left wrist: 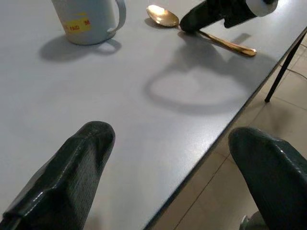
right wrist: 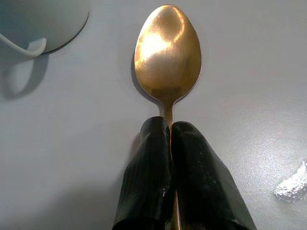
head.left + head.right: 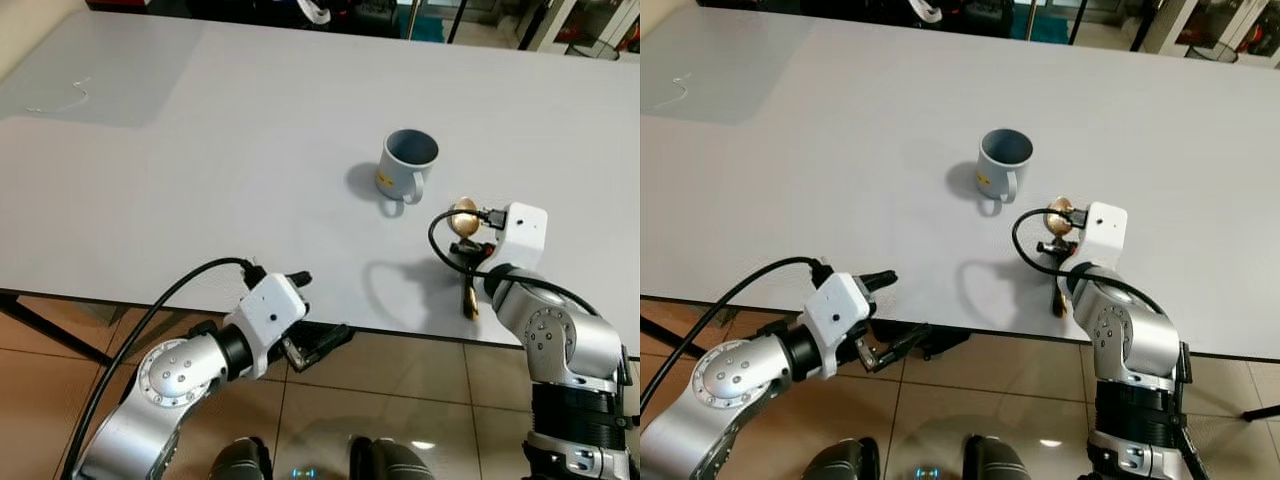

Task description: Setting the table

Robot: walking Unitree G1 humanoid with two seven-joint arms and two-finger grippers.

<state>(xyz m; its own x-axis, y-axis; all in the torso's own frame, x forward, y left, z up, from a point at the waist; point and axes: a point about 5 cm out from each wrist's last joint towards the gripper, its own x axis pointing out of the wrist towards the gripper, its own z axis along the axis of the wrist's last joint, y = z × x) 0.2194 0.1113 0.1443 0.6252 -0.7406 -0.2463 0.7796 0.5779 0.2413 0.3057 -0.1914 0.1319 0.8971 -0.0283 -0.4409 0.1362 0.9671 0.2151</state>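
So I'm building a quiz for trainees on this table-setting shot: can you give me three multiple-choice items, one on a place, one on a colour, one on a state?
1. Where does the spoon lie relative to the mug?
A. Inside it
B. On the table beside it, toward the robot's right
C. On the floor

2. What colour is the spoon?
A. Gold
B. Silver
C. White

3. What is the right claw doing?
A. Hanging open
B. Holding the mug's handle
C. Closed on the spoon's handle

Answers: 1 B, the spoon's bowl rests on the tabletop near the mug. 2 A, it shines golden. 3 C, both fingers pinch the neck of the spoon in the right wrist view.
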